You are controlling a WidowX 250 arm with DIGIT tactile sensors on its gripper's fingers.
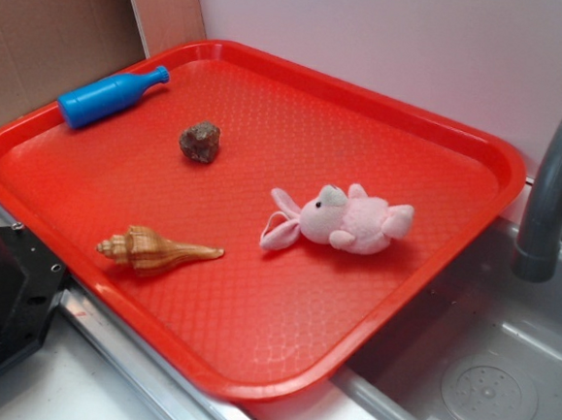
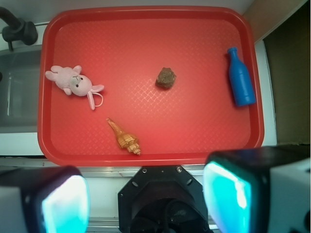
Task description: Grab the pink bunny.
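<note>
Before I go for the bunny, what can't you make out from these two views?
- Gripper: absent from the exterior view; the wrist view's bottom edge cuts off its fingers, which stand wide apart.
- Pink bunny: its underside is hidden against the red tray in both views.
- Faucet: top cut off by the exterior view's right edge.

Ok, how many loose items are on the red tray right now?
4. The pink bunny lies toward the sink side, the seashell near the tray's front edge, the brown rock mid-tray, and the blue bottle at the side away from the sink. Nothing looks hidden.
</note>
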